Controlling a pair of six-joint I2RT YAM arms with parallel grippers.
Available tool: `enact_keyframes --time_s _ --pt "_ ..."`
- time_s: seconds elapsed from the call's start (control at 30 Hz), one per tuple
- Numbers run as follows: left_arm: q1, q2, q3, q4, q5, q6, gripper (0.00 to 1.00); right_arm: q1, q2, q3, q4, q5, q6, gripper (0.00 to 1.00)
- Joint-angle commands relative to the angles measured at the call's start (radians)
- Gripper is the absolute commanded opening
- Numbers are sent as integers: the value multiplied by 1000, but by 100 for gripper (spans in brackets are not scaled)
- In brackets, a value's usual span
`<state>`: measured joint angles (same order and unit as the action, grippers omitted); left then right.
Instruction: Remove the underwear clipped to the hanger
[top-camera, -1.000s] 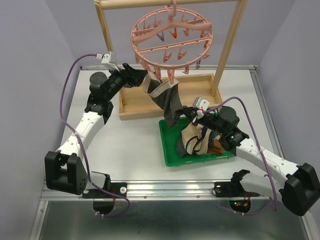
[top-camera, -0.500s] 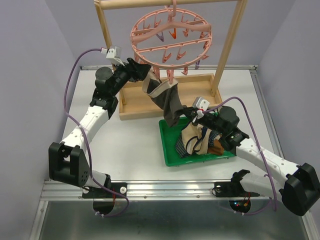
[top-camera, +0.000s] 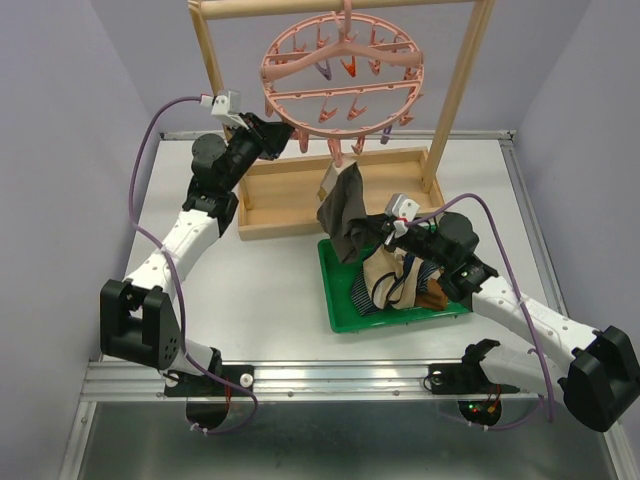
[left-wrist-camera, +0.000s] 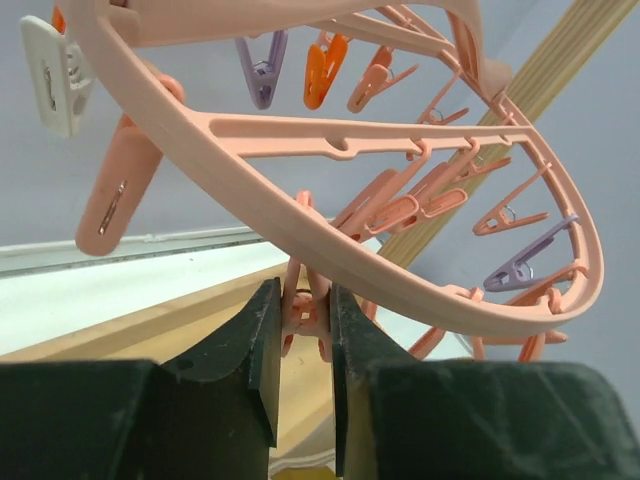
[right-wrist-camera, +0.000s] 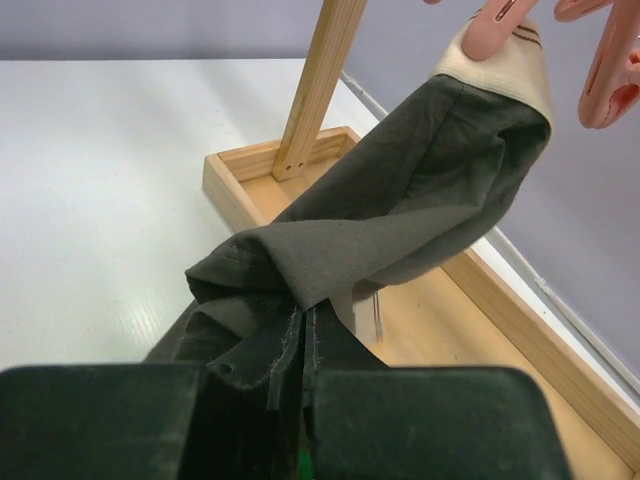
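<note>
Loose now: one underwear (top-camera: 347, 210) corner has dropped off the hanger (top-camera: 340, 93) clip (left-wrist-camera: 303, 305) my left gripper (left-wrist-camera: 303, 340) pinches; right gripper (right-wrist-camera: 300, 390) clamps the cloth, seemingly one clip to go.

The top camera looks down from above and behind me. My left wrist peers up, close under the hanger (left-wrist-camera: 260, 135); my right faces the wooden frame (right-wrist-camera: 320, 80). The top view shares both.

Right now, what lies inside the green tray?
A pile of underwear: beige, blue-patterned and brown pieces. The right arm covers part of the pile, so the tray may hold more that is hidden.
</note>
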<state>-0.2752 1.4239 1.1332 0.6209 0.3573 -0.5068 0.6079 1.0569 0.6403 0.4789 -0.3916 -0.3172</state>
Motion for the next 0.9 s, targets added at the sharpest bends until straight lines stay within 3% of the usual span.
enact_keyframes --time_s 0.0,0.03,0.13,0.23,0.87 --pt "-2 -60 1 60 14 7 34 -8 0 -18 38 -4 7 1" --pt "-4 -71 -6 57 11 8 48 -8 -1 -19 40 -4 4 1" --pt "-2 -118 -33 28 -14 24 66 -8 -1 -19 40 -4 6 1" --pt "-2 -177 -67 -10 -49 56 74 -10 -1 -21 40 -4 4 0" --pt "-1 -496 -199 -245 -75 179 80 -16 -9 -30 41 -13 -8 1"
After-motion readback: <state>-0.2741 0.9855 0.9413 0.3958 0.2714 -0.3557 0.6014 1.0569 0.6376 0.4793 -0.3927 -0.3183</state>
